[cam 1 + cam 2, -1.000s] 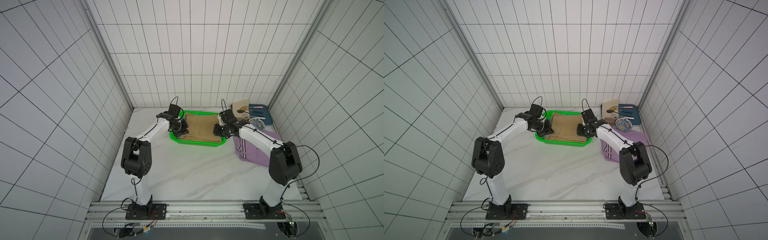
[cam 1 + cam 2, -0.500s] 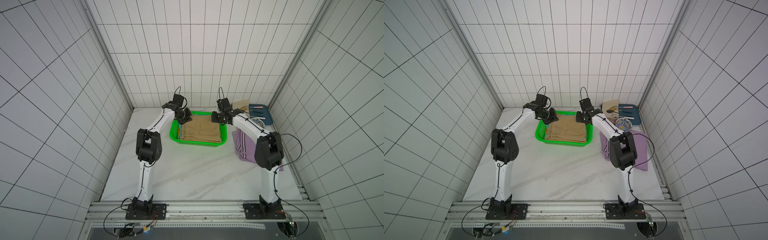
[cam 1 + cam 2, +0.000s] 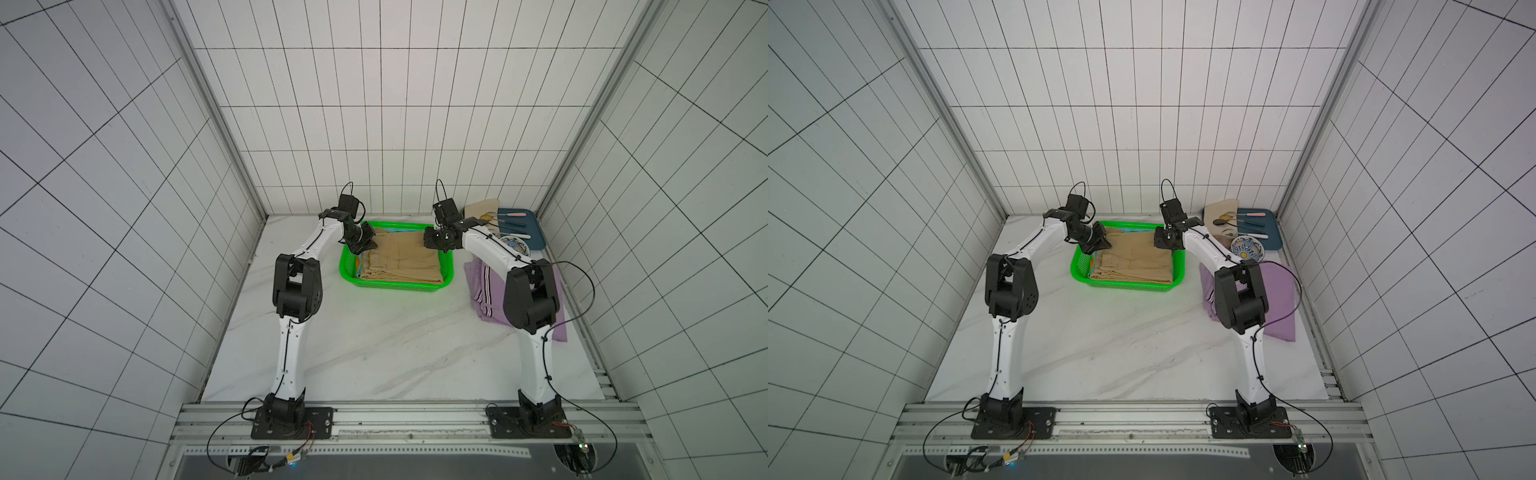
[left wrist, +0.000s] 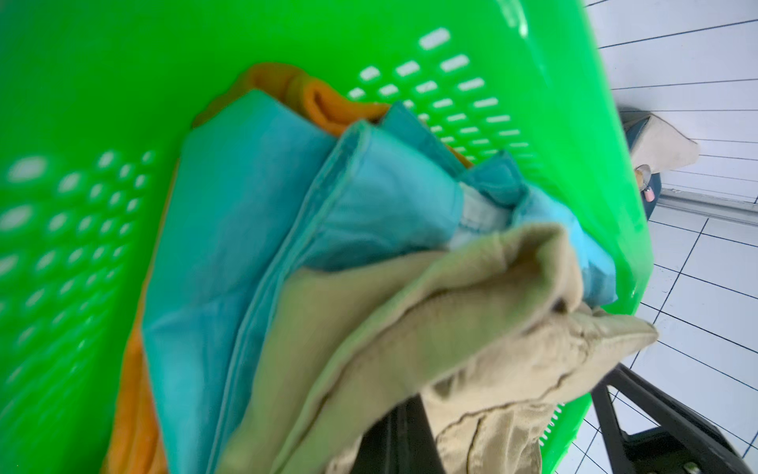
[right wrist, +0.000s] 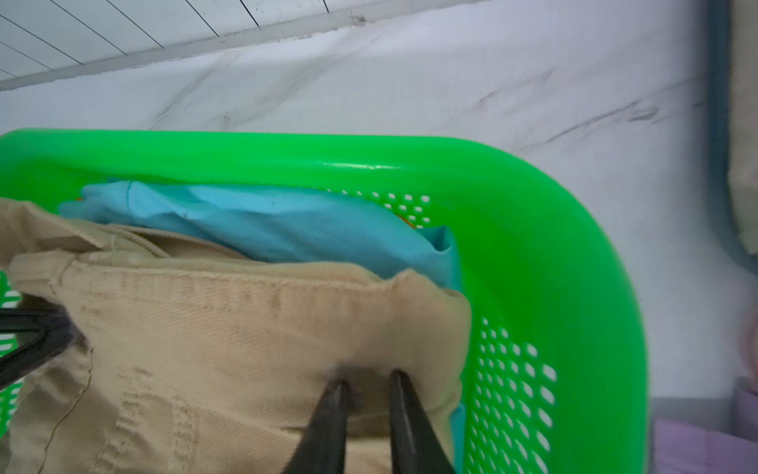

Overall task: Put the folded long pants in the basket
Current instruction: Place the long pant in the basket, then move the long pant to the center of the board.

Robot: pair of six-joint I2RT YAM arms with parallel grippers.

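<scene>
Holding tan pants (image 3: pixel 401 262) in basket (image 3: pixel 395 286) over teal pair (image 4: pixel 246 205) and orange pair (image 4: pixel 328 106), left jaws pinched shut on 1 corner, right jaws barely parted at another, lilac pair (image 3: pixel 482 284) out on counter (image 3: pixel 374 340).

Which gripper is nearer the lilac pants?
Right. The right gripper is at the basket's side nearest the lilac pants; the left gripper holds the tan pants at the opposite side.

Stacked in green mesh basket (image 3: pixel 395 286): tan pants (image 3: pixel 401 259) on top, teal pair (image 4: pixel 246 205) beneath, orange pair (image 4: pixel 324 102) lowest; lilac pair (image 3: pixel 473 274) folded on counter (image 3: pixel 374 353) beside.
</scene>
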